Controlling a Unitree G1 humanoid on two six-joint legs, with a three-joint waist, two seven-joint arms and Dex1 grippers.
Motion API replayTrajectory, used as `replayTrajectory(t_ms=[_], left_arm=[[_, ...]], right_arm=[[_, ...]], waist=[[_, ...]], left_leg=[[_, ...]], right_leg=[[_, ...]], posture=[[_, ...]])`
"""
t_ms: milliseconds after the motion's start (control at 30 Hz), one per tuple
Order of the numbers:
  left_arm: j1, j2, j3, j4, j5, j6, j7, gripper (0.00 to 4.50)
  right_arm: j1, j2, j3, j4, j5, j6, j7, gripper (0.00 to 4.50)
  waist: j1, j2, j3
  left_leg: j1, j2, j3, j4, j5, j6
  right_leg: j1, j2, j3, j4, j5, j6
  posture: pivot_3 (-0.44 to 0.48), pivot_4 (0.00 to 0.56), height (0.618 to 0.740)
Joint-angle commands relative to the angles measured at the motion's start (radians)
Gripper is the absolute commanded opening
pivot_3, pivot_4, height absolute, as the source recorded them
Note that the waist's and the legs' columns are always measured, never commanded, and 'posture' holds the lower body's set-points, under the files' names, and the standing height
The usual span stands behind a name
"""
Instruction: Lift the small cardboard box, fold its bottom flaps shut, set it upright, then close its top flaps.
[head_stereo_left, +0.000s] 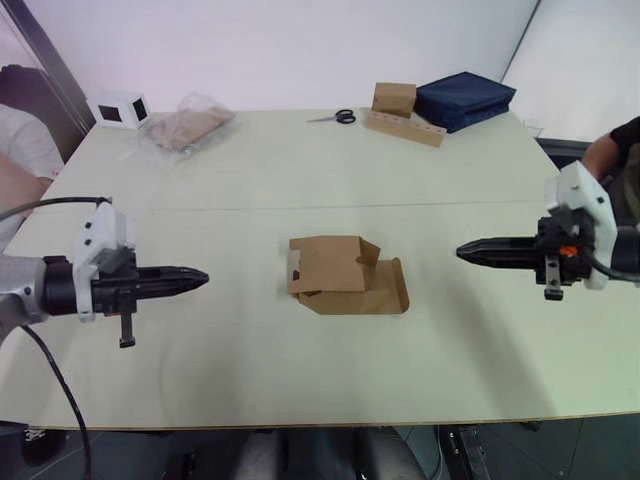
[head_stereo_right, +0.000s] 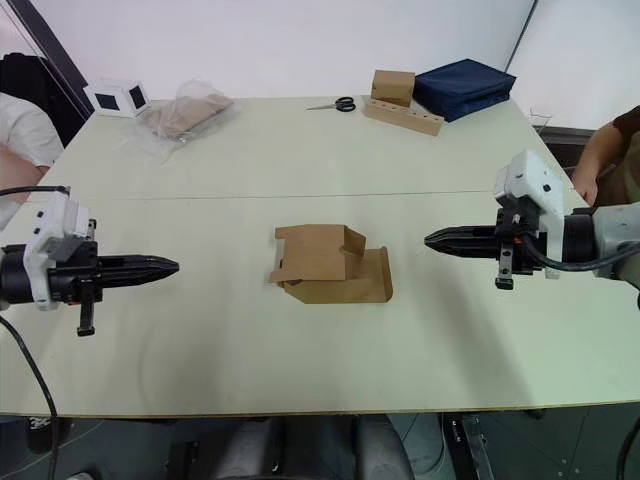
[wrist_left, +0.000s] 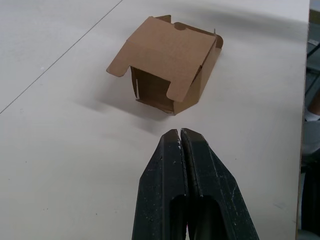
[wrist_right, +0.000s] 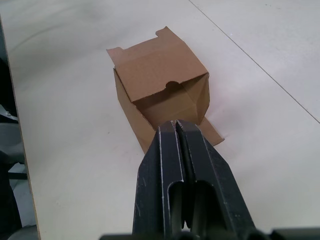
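Left end effector (head_stereo_left: 200, 279) pinched closed near small cardboard box (head_stereo_left: 335, 272)

Small cardboard box (head_stereo_left: 335, 272) lies on its side at the centre of the bench (head_stereo_left: 300, 180), with one flap (head_stereo_left: 388, 290) flat on the surface toward the robot's right. Left tool (head_stereo_left: 200, 279) hovers well to the box's left, right tool (head_stereo_left: 462, 251) well to its right; both point inward. Along the far edge, left to right: white cube box (head_stereo_left: 120, 108), plastic bag (head_stereo_left: 187, 125), scissors (head_stereo_left: 336, 117), brown box (head_stereo_left: 394, 98) beside navy bag (head_stereo_left: 463, 99).
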Motion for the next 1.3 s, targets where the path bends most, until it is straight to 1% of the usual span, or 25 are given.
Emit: replayTrajectory(t_ms=[33,233,400,633,800,867,900,933,1000,1033,1067,1100,1133,1167,1200,1267,1300], left_arm=[[-0.019,0.007,0.009,-0.010,-0.005,-0.008,-0.005,0.05],[-0.039,0.007,-0.011,0.007,0.000,-0.018,-0.021,0.05],[-0.088,0.004,-0.047,0.038,0.015,-0.022,-0.020,0.05],[-0.132,-0.001,-0.091,0.070,0.029,-0.021,-0.029,0.05],[-0.205,-0.009,-0.146,0.115,0.000,0.066,-0.007,0.05],[-0.248,-0.037,-0.157,0.145,-0.036,0.126,0.018,0.05],[-0.279,-0.066,-0.174,0.175,-0.049,0.165,0.046,0.05],[-0.304,-0.092,-0.190,0.199,-0.061,0.201,0.064,0.52],[-0.340,-0.139,-0.227,0.238,-0.095,0.281,0.073,1.14],[-0.351,-0.152,-0.237,0.248,-0.105,0.305,0.071,1.64],[-0.361,-0.165,-0.250,0.258,-0.106,0.320,0.068,2.06],[-0.382,-0.195,-0.262,0.286,-0.119,0.354,0.078,2.33],[-0.411,-0.235,-0.268,0.333,-0.145,0.408,0.095,2.82],[-0.447,-0.281,-0.275,0.396,-0.162,0.463,0.119,3.15],[-0.473,-0.313,-0.276,0.439,-0.171,0.505,0.137,3.69],[-0.507,-0.358,-0.291,0.512,-0.160,0.546,0.148,4.33],[-0.522,-0.380,-0.293,0.546,-0.154,0.562,0.156,4.43]], right_arm=[[-0.002,0.000,-0.022,-0.032,0.022,0.005,-0.014,0.00],[0.020,0.000,-0.030,-0.057,0.022,0.010,-0.034,0.00],[0.016,0.008,-0.033,-0.071,0.040,0.024,-0.061,0.00],[0.053,0.024,-0.044,-0.084,0.042,0.015,-0.079,0.00],[0.073,0.039,-0.044,-0.101,0.044,0.007,-0.099,0.00],[0.078,0.051,-0.044,-0.108,0.046,0.008,-0.114,0.00],[0.083,0.058,-0.041,-0.115,0.045,0.007,-0.123,0.00],[0.087,0.066,-0.039,-0.121,0.046,0.008,-0.132,0.00],[0.093,0.084,-0.033,-0.142,0.054,0.014,-0.152,0.00],[0.094,0.089,-0.030,-0.148,0.057,0.016,-0.159,0.00],[0.094,0.094,-0.026,-0.155,0.058,0.015,-0.166,0.00],[0.095,0.103,-0.022,-0.166,0.064,0.019,-0.176,0.00],[0.095,0.113,-0.016,-0.177,0.068,0.023,-0.189,0.00],[0.096,0.125,-0.010,-0.191,0.072,0.025,-0.204,0.00],[0.097,0.132,-0.006,-0.201,0.074,0.027,-0.215,0.00],[0.105,0.143,-0.006,-0.221,0.081,0.032,-0.233,0.00],[0.110,0.148,-0.008,-0.231,0.087,0.036,-0.244,0.00]], waist=[[0.000,0.000,0.000],[0.000,0.000,0.000],[0.000,0.000,0.000],[0.000,0.000,0.000],[0.000,0.000,0.000],[0.000,-0.001,0.000],[0.000,-0.001,0.001],[0.002,-0.001,0.001],[0.002,-0.001,0.001],[0.001,-0.001,0.001],[0.000,-0.001,0.001],[-0.001,-0.001,0.001],[-0.001,-0.001,0.001],[0.000,-0.001,0.001],[0.002,-0.001,0.001],[0.001,-0.001,0.001],[0.001,-0.001,0.001]], left_leg=[[0.000,0.000,0.000,0.000,0.000,0.000],[0.000,0.000,0.000,0.000,0.000,0.000],[0.000,0.000,0.000,0.000,0.000,0.000],[0.000,0.000,0.000,0.000,0.000,0.000],[0.000,0.000,0.000,0.000,0.000,0.000],[0.000,0.000,0.000,0.000,0.000,0.000],[0.000,0.000,0.000,0.001,0.000,0.000],[0.000,0.000,0.000,0.001,0.000,0.000],[0.000,0.000,0.000,0.002,0.000,0.000],[0.000,0.000,0.000,0.002,0.000,0.000],[0.000,0.000,0.000,0.002,0.000,0.000],[-0.001,0.000,-0.001,0.001,0.000,0.000],[-0.001,0.000,0.000,0.002,0.000,0.000],[-0.001,0.000,0.000,0.002,0.000,0.000],[0.000,0.000,-0.001,0.002,0.000,0.000],[0.000,0.000,-0.002,0.003,0.000,0.000],[-0.001,0.000,-0.002,0.003,0.000,0.000]], right_leg=[[0.000,0.000,0.000,0.000,0.000,0.000],[0.000,0.000,0.000,0.000,0.000,0.000],[0.000,0.000,0.000,0.000,0.000,0.000],[0.000,0.000,0.000,0.000,0.000,0.000],[0.000,0.000,0.000,0.001,0.000,0.000],[0.000,0.000,0.000,0.001,0.000,0.000],[0.000,0.000,0.000,0.001,0.000,0.000],[0.000,0.000,0.000,0.001,0.000,0.000],[0.000,0.000,0.000,0.001,0.000,0.000],[0.000,0.000,0.000,0.002,0.000,0.000],[0.000,0.000,0.000,0.002,0.000,0.000],[0.000,0.000,0.000,0.002,0.000,0.000],[0.000,0.000,0.000,0.002,0.000,0.000],[0.000,0.000,0.000,0.002,0.000,0.001],[0.000,0.000,-0.001,0.003,0.000,0.001],[0.001,0.001,-0.002,0.003,0.000,0.001],[0.000,0.001,-0.002,0.004,0.000,0.001]], posture=[[0.000,0.150,0.740],[0.000,0.150,0.740],[0.000,0.150,0.740],[0.000,0.150,0.740],[0.000,0.150,0.740],[0.000,0.150,0.740],[0.000,0.150,0.740],[0.000,0.150,0.740],[0.000,0.150,0.740],[0.000,0.150,0.740],[0.000,0.150,0.740],[0.000,0.150,0.740],[0.000,0.150,0.740],[0.000,0.150,0.740],[0.000,0.150,0.740],[0.000,0.150,0.740],[0.000,0.150,0.740]])
